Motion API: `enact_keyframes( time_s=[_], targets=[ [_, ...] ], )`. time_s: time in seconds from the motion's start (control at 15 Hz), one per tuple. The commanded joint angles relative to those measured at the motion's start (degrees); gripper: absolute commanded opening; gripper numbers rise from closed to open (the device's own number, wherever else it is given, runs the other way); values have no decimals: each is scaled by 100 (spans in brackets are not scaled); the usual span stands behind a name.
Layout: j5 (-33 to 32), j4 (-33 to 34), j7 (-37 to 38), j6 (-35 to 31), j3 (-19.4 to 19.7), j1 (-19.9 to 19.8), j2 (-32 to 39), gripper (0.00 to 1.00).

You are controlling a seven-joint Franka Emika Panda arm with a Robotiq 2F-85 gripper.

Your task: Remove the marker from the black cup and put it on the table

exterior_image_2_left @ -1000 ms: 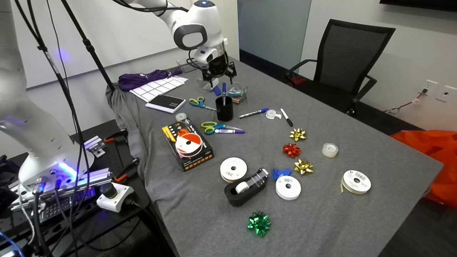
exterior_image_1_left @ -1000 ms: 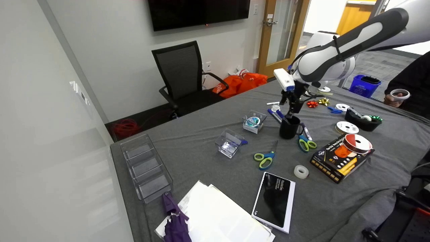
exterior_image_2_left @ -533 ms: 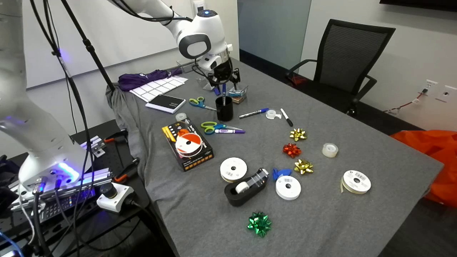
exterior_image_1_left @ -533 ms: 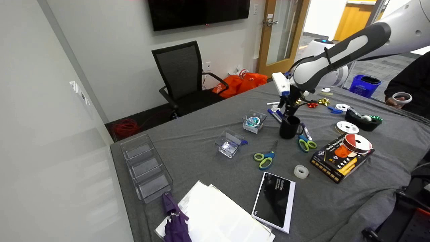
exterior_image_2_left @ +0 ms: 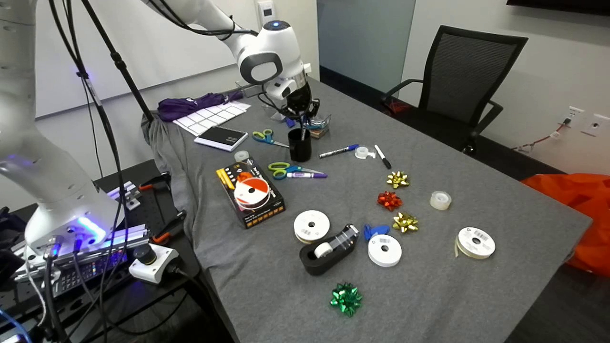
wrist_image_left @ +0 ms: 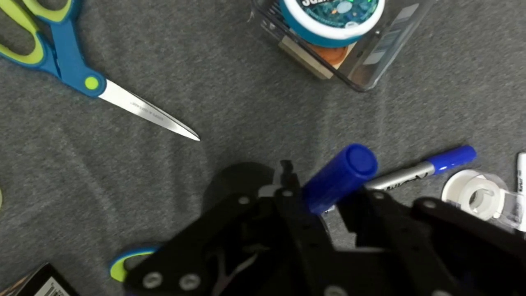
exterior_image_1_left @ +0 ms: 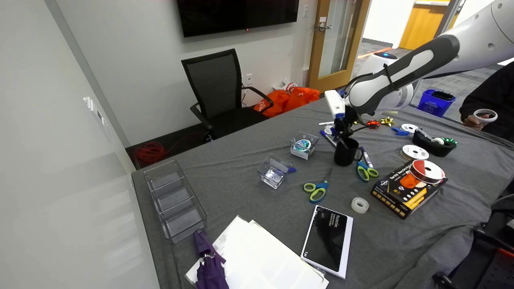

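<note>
In the lower middle of the wrist view the fingers (wrist_image_left: 295,220) are closing around a blue-capped marker (wrist_image_left: 341,177), its cap tilted toward the upper right. In an exterior view, just above the middle, the marker dips into the black cup (exterior_image_2_left: 299,150), upright on the surface (exterior_image_2_left: 419,290). Scissors (wrist_image_left: 76,61) lie upper left in the wrist view

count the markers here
4: one marker in the black cup; on the table, a blue-capped marker nearby, a purple-capped marker beside scissors and a white marker beside a tape roll. The cup may hide more.
</note>
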State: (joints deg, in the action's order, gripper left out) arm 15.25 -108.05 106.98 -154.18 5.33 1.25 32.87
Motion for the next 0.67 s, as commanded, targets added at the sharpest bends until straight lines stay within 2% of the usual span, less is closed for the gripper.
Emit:
enact_keyframes(
  time_s=[0.0, 0.2, 0.6],
  targets=[
    [100, -61, -122, -123, -55, -34, -42, 2],
    [199, -207, -256, 37, -149, -145, -305, 5],
    [884, -449, -1074, 663, -497, -560, -1045, 5]
  ],
)
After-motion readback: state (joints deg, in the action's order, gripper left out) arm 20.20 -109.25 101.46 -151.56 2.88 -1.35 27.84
